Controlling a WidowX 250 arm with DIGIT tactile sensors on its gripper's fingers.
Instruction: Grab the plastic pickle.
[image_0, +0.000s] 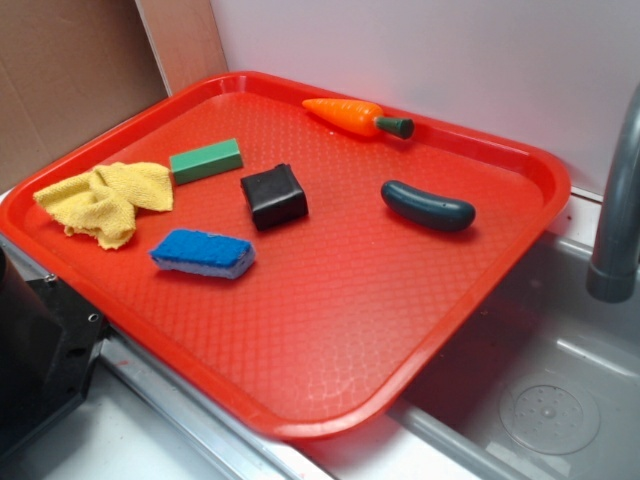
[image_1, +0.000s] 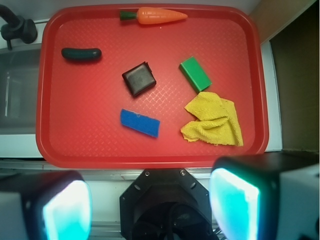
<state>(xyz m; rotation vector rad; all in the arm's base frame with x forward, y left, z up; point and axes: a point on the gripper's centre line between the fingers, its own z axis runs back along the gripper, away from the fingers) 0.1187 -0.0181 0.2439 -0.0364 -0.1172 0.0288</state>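
Note:
The plastic pickle (image_0: 428, 205) is dark green and lies on the right part of the red tray (image_0: 330, 350). In the wrist view the pickle (image_1: 81, 53) lies at the tray's upper left. My gripper (image_1: 150, 205) is open and empty, high above the robot base at the tray's near edge, far from the pickle. Its two fingers (image_1: 235, 200) glow cyan at the bottom of the wrist view. The gripper itself does not show in the exterior view.
On the tray lie an orange carrot (image_0: 355, 116), a light green block (image_0: 206, 160), a black square object (image_0: 273, 195), a blue sponge (image_0: 203, 253) and a yellow cloth (image_0: 108, 200). A sink with a grey faucet (image_0: 620, 190) is on the right. The robot base (image_0: 40, 350) is at the left.

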